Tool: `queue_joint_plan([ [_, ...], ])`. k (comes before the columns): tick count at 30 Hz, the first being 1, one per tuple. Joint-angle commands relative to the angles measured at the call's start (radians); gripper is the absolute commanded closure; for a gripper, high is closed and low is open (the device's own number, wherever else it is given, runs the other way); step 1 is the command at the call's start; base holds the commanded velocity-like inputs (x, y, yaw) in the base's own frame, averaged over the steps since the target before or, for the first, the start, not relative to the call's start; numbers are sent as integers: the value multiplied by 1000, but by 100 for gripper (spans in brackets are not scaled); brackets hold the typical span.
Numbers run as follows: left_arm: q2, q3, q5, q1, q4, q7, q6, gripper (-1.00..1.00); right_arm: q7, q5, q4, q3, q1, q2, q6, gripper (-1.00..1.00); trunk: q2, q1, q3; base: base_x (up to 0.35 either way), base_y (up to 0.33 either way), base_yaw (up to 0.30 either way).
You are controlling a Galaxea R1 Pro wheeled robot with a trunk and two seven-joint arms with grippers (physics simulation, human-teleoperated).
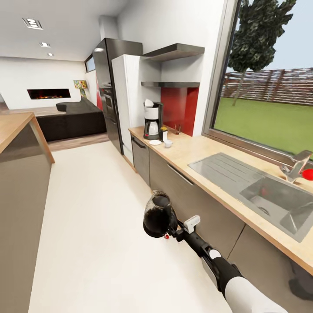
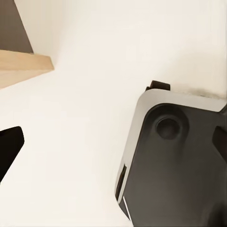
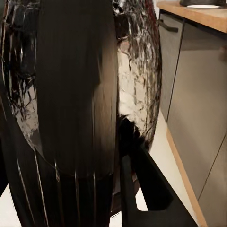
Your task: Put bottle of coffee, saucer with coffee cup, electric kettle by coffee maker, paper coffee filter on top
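Note:
My right gripper [image 1: 172, 229] is shut on the black handle of the electric kettle [image 1: 158, 216], holding it over the floor in front of the grey cabinets. In the right wrist view the kettle [image 3: 80, 104] looms close, with one finger [image 3: 146, 189] beside its handle. At the far end of the kitchen countertop [image 1: 195, 150] stands the coffee maker [image 1: 153, 120] with the paper coffee filter [image 1: 149, 103] on top. Beside it are the bottle of coffee [image 1: 164, 133], the saucer [image 1: 155, 142] and the coffee cup [image 1: 168, 143], which stands next to the saucer. The kitchen shelf [image 1: 170, 84] hangs above.
A steel sink [image 1: 261, 191] with a tap [image 1: 295, 167] is set into the countertop at right. A wooden island [image 1: 17, 126] stands at left, with white floor between. A fridge [image 1: 126, 100] is past the counter. The left wrist view looks down on my base [image 2: 175, 165].

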Motion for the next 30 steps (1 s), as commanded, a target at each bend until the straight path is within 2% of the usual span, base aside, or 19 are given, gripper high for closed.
queue_joint_plan([
  [1, -1, 1, 7, -1, 0, 0, -3, -100, -1, 5, 0, -3, -1, 0, -5, 100, -1, 1, 0, 336, 0, 91],
  [14, -1, 1, 8, -1, -1, 0, -3, -100, -1, 6, 3, -3, -1, 0, -5, 100, -1, 1, 17, 331, 0, 174],
  [18, -1, 1, 8, -1, -2, 0, -2, -100, -1, 6, 4, -3, -1, 0, -5, 100, -1, 1, 22, 130, 0, 200],
  [25, -29, 1, 7, -1, -2, 0, -3, -100, -1, 6, 4, -3, -1, 0, -5, 100, -1, 1, 30, 86, 0, 201],
  [30, -29, 1, 7, -1, -1, 0, -3, -100, 0, 6, 12, -3, -1, 0, -5, 100, -1, 1, 36, 323, 0, 200],
])
